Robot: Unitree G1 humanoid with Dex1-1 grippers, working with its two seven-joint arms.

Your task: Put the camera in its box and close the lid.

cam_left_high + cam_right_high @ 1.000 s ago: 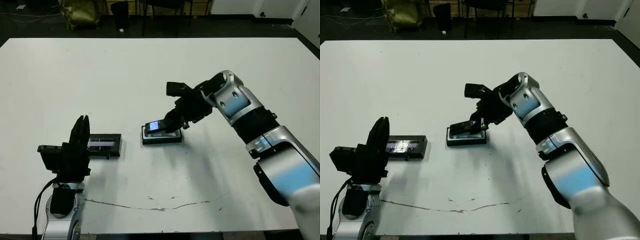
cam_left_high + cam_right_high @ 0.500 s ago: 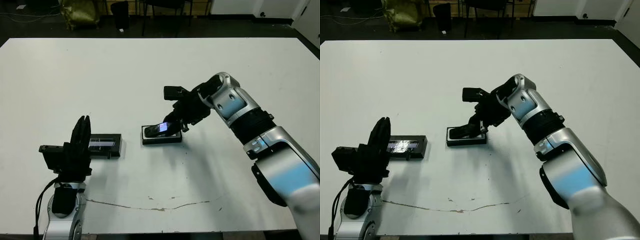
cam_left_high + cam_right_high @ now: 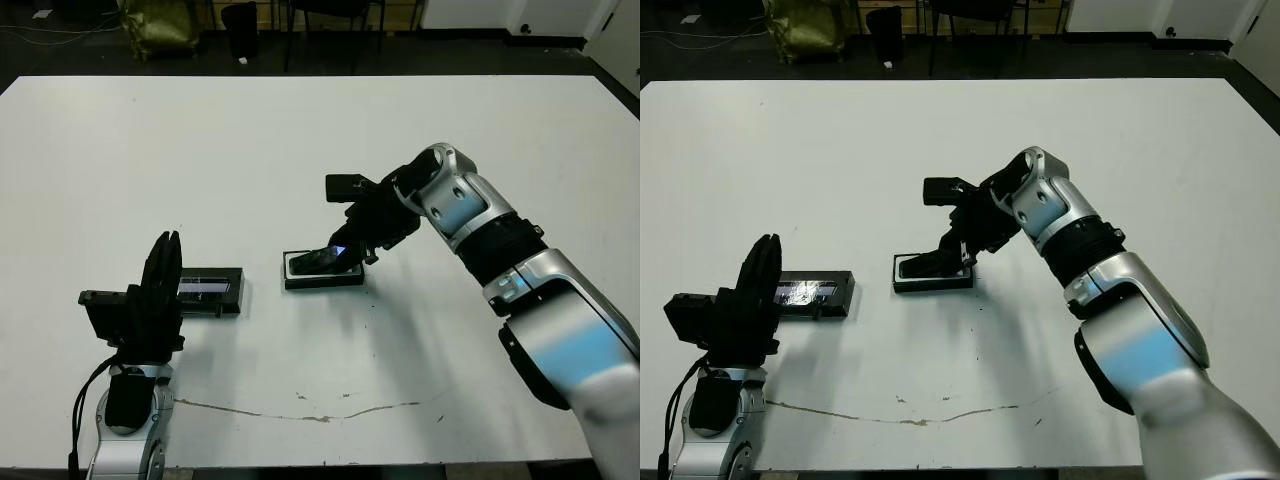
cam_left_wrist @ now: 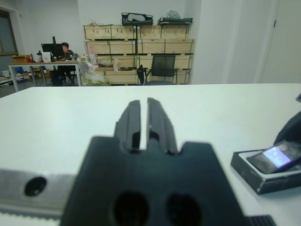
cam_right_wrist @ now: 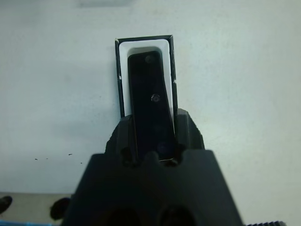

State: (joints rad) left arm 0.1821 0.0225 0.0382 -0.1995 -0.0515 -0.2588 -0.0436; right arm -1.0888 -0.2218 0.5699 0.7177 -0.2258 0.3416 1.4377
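At the near left edge of the bench (image 3: 300, 140), the left end effector (image 3: 160, 285) points forward, nearly level, its 2 fingers (image 4: 141, 117) pressed nearly together with nothing between them. Just beyond it the lid (image 3: 210, 290) lies flat on the bench. Further out, mid-bench, sits the box (image 3: 322, 274). The right end effector (image 3: 345, 250) has its 2 fingers clamped on one end of the camera (image 5: 149, 106), which is tilted, its far end down in the box's white lining and its gripped end raised.
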